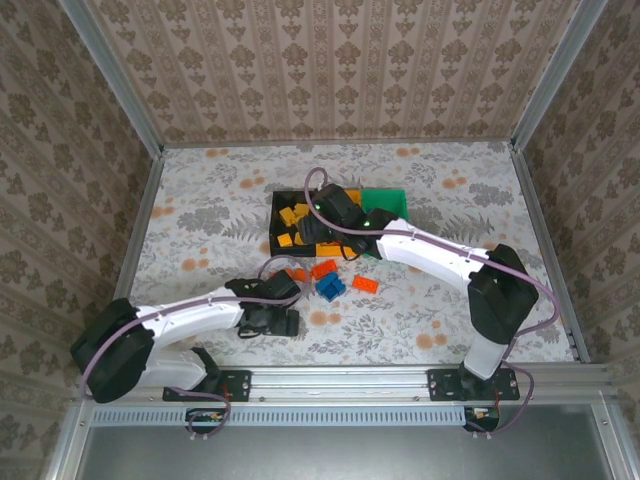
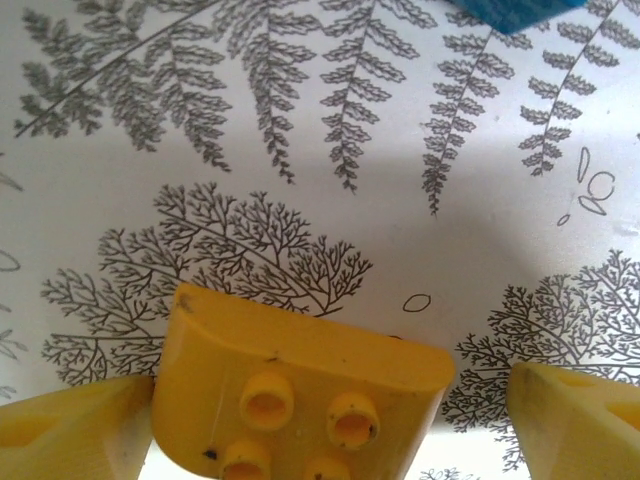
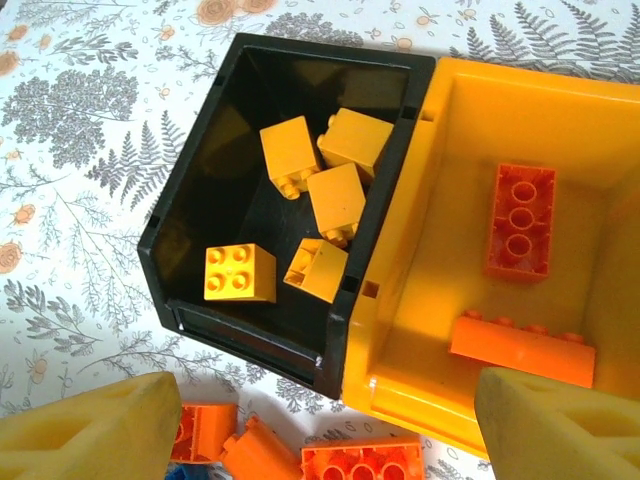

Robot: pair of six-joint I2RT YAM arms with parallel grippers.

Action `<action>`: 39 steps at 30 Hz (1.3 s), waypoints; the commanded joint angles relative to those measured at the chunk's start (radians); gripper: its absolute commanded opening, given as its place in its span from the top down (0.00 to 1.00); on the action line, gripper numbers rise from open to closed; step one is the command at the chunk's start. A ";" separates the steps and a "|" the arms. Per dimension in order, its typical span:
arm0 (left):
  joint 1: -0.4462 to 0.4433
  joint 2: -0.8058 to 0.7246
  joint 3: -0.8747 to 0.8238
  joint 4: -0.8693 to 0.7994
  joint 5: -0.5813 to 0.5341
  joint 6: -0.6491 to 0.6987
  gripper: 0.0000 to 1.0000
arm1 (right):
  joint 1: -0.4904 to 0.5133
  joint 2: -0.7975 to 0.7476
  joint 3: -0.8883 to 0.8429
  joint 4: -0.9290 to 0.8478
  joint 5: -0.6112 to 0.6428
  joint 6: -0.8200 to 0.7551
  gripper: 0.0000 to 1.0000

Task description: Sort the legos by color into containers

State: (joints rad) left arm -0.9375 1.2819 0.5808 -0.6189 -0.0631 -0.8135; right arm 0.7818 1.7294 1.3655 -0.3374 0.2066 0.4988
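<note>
Two tools, and both have their jaws apart. Your left tool [image 2: 330, 400] sits low over the surface [image 2: 300, 150] with its fingers spread wide. A yellow brick [image 2: 290, 365] lies between them with its studs toward the camera. It touches the finger at the left of the wrist view, and a clear gap separates it from the other finger, so you have no grip on it. A blue brick [image 2: 512, 10] pokes in at the top edge of that view, well apart from the yellow one.

Your right tool [image 3: 328, 395] hangs above the containers, its fingers wide with nothing between them. Below it, the black bin [image 3: 190, 230] holds five yellow bricks [image 3: 335, 195], lying loose at odd angles. Joined to its side is the orange-yellow bin [image 3: 420, 200], which holds two red-orange bricks [image 3: 520, 220]. One lies flat near the middle of the floor and the other, a long one, lies along the near wall.

The green bin [image 1: 392, 200] closes the row at the right end in the top view. Your right arm partly covers it, so you cannot tell what is inside.

Just in front of the bins, more legos wait on the surface. Loose red-orange pieces [image 1: 365, 283] and blue pieces [image 1: 330, 288] form a small cluster between your two tools, none of them in a container.
</note>
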 commanded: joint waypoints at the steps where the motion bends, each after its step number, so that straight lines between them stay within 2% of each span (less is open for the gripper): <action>1: -0.010 0.059 0.031 0.266 0.111 0.113 0.05 | -0.005 -0.040 -0.031 0.025 0.018 0.018 0.21; 6: -0.015 0.090 0.042 0.401 0.258 0.178 0.05 | -0.009 -0.051 -0.057 0.031 0.016 0.022 0.21; 12: -0.053 0.085 0.052 0.543 0.442 0.188 0.08 | -0.021 -0.072 -0.075 0.032 0.019 0.021 0.21; 15: -0.080 0.075 0.068 0.564 0.476 0.206 0.08 | -0.026 -0.080 -0.084 0.037 0.016 0.022 0.21; 18: -0.087 0.059 0.096 0.487 0.400 0.207 0.08 | -0.027 -0.090 -0.095 0.034 0.003 0.022 0.21; 21: -0.084 -0.018 0.062 0.491 0.363 0.195 0.08 | -0.027 -0.114 -0.120 0.033 -0.004 0.021 0.21; 24: -0.085 -0.111 0.062 0.423 0.316 0.187 0.08 | -0.026 -0.149 -0.151 0.026 -0.006 0.022 0.21; 29: -0.084 -0.351 0.065 0.208 0.113 0.154 0.04 | -0.016 -0.196 -0.221 -0.010 -0.060 0.010 0.21; 34: -0.078 -0.516 0.050 0.060 -0.061 0.091 0.00 | 0.072 -0.250 -0.300 -0.136 -0.073 -0.014 0.20; 39: -0.067 -0.580 0.008 0.032 -0.141 0.052 0.00 | 0.171 -0.321 -0.422 -0.240 -0.102 0.005 0.19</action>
State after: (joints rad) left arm -1.0149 0.7204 0.6197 -0.5056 -0.1020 -0.7155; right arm 0.9207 1.4563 0.9958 -0.4576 0.1364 0.4980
